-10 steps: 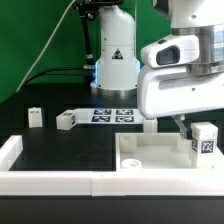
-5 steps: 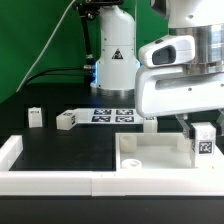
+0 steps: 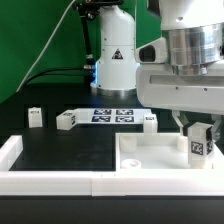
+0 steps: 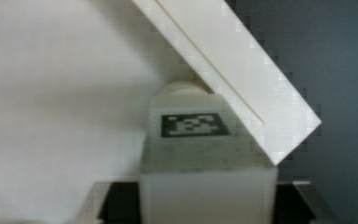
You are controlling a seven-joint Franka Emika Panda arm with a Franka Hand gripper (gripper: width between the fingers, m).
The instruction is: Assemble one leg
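My gripper is shut on the leg, a small white post with a black-and-white tag on its face. It holds the leg upright over the right part of the large white square plate. In the wrist view the leg sits between my two dark fingers, with the plate behind it and the plate's edge running diagonally past the leg's far end. Whether the leg touches the plate is hidden.
Three more small white posts lie on the black table: one at the exterior view's left, one beside the marker board, one behind the plate. A white rail borders the front and left.
My wrist has turned about its vertical axis, so the gripper body faces differently. The leg stays in the jaws and has shifted slightly left over the plate.
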